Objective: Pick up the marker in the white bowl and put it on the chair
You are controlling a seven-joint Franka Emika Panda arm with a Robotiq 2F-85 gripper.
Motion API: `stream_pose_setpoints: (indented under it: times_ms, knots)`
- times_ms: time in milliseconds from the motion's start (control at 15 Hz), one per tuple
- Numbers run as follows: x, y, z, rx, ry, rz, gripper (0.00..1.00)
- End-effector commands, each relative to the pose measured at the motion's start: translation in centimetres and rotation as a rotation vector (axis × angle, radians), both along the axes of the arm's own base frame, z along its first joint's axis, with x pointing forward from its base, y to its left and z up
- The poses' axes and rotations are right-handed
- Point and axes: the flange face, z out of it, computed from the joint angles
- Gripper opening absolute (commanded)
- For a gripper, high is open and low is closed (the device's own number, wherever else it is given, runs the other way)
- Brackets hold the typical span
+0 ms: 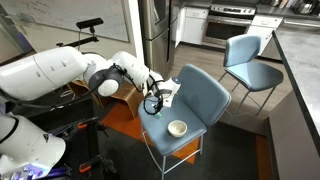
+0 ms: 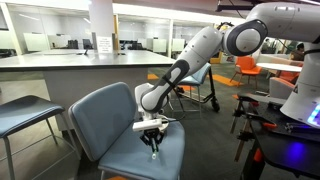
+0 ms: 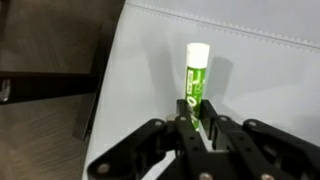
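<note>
My gripper [image 3: 197, 125] is shut on the marker [image 3: 196, 80], a green pen with a white cap that sticks out past the fingertips over the chair's seat. In both exterior views the gripper [image 1: 153, 103] [image 2: 152, 136] hangs just above the seat of the larger blue-grey chair [image 1: 200, 95] [image 2: 110, 120]. The white bowl [image 1: 177, 127] sits on the seat's front part, to the right of the gripper; it looks empty. The bowl is hidden in the wrist view.
A like chair that looks smaller [image 1: 250, 60] stands farther back near a counter. A counter edge [image 2: 60, 62] runs behind the chair, and another chair [image 2: 25, 115] stands beside it. A brown stool stands under my arm.
</note>
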Motion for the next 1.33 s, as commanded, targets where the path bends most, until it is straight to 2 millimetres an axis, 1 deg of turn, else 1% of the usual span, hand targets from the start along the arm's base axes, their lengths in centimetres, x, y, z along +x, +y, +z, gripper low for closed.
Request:
stream_pose_setpoints:
  times_ms: [0, 200, 467, 533, 600, 733, 800, 933, 1000, 1067, 1133, 1267]
  knots:
    - [-0.1, 0.3, 0.3, -0.009, 0.067, -0.107, 0.05]
    - [-0.1, 0.2, 0.3, -0.028, 0.093, -0.163, 0.05]
    - [-0.5, 0.5, 0.1, -0.004, 0.111, -0.156, 0.05]
    - [-0.6, 0.6, 0.1, 0.004, 0.112, -0.157, 0.33]
    - [-0.6, 0.6, 0.1, 0.008, 0.111, -0.154, 0.45]
    - [-0.6, 0.6, 0.1, 0.011, 0.112, -0.151, 0.58]
    - [-0.6, 0.6, 0.1, 0.012, 0.112, -0.15, 0.68]
    - [-0.5, 0.3, 0.1, 0.007, 0.104, -0.142, 0.81]
    - [-0.4, 0.3, 0.2, 0.005, 0.103, -0.136, 0.9]
    - [-0.3, 0.2, 0.2, 0.006, 0.097, -0.129, 0.96]
    - [-0.4, 0.1, 0.2, 0.011, 0.099, -0.126, 1.0]
    - [-0.6, -0.5, -0.2, 0.036, 0.102, -0.124, 1.0]
